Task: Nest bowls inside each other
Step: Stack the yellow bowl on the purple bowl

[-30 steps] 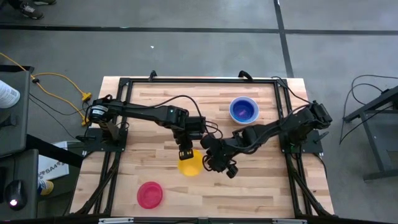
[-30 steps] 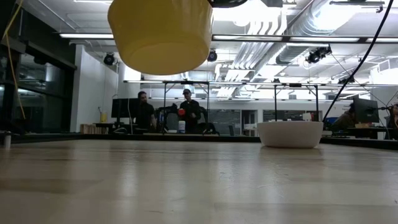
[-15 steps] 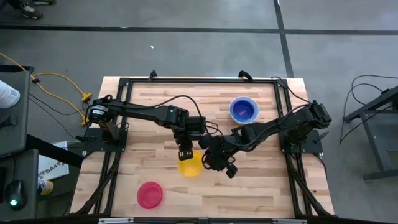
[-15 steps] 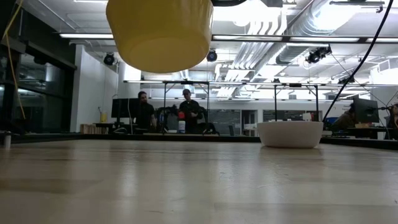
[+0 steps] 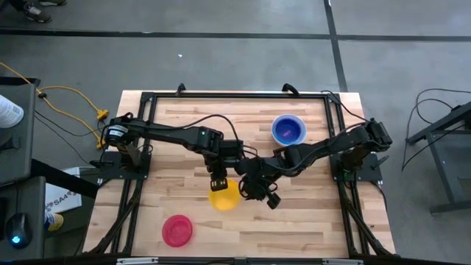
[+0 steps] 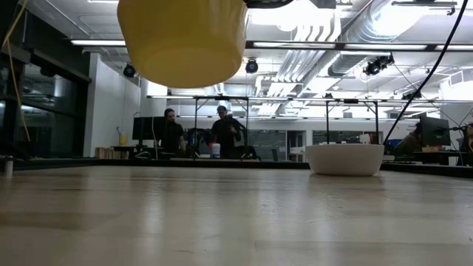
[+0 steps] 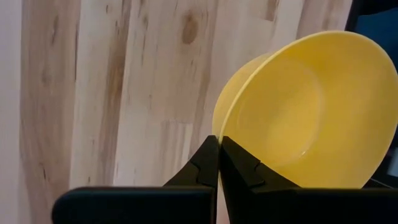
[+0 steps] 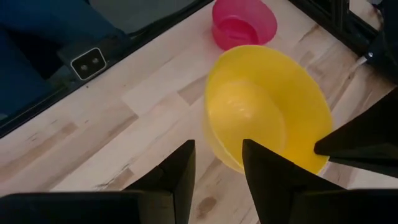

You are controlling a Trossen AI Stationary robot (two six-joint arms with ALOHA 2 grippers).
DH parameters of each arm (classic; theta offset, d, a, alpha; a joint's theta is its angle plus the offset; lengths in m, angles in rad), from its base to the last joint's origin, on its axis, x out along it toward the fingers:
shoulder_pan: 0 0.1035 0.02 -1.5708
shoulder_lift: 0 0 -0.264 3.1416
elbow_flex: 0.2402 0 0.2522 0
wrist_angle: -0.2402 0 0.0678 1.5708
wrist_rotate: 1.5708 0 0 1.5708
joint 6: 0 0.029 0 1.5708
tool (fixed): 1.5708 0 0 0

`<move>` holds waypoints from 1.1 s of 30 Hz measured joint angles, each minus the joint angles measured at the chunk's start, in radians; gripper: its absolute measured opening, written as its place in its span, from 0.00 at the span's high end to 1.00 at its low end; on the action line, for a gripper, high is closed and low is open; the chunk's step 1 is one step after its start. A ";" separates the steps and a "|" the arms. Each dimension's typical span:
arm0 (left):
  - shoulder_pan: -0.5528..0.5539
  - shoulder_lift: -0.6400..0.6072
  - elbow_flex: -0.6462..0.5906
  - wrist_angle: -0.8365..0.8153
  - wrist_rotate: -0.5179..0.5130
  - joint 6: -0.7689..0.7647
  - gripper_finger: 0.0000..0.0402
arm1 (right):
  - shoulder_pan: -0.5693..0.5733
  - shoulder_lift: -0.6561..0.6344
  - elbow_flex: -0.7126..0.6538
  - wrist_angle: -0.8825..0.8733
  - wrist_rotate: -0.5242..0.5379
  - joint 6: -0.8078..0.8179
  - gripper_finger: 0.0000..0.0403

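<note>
A yellow bowl (image 5: 225,196) hangs above the middle of the table, held by my left gripper (image 5: 219,183). It also shows high in the low view (image 6: 182,41). My right gripper (image 8: 217,169) is open just to the bowl's right. Its fingers stand on either side of the bowl's near rim (image 8: 210,149), and I cannot tell whether they touch it. A red bowl (image 5: 177,230) rests on its base near the front left. At the far right a blue bowl (image 5: 288,130) sits inside a white bowl (image 6: 345,159). My left gripper pinches the yellow bowl's rim (image 7: 219,132) between its two fingers, one finger inside the bowl and one outside. The fingers slant down from the table's far side. The bowl hangs tilted below them, lifted clear of the table.
Black frame rails (image 5: 235,96) run along the table's far and side edges. Bare wood lies at the front right (image 5: 309,228). People stand in the room beyond the table (image 6: 222,133).
My right gripper has stayed in place beside the yellow bowl, still partly open. The bowl stays lifted and has shifted slightly in the low view.
</note>
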State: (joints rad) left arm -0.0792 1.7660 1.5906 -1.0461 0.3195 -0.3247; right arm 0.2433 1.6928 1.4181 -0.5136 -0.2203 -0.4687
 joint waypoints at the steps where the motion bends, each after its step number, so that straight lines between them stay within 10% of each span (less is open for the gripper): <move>1: 0.000 0.000 0.000 0.000 0.000 0.002 1.00 | -0.001 0.000 0.000 -0.001 0.000 0.001 0.69; 19: 0.141 0.000 0.001 -0.072 -0.169 -0.148 1.00 | -0.011 0.001 -0.105 -0.062 0.094 0.125 0.69; 33: 0.225 0.000 -0.003 -0.043 -0.093 -0.300 1.00 | -0.013 -0.004 -0.105 -0.019 0.249 0.027 0.69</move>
State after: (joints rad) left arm 0.1459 1.7657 1.5879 -1.0892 0.2264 -0.6247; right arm 0.2298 1.6886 1.3136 -0.5329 0.0283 -0.4419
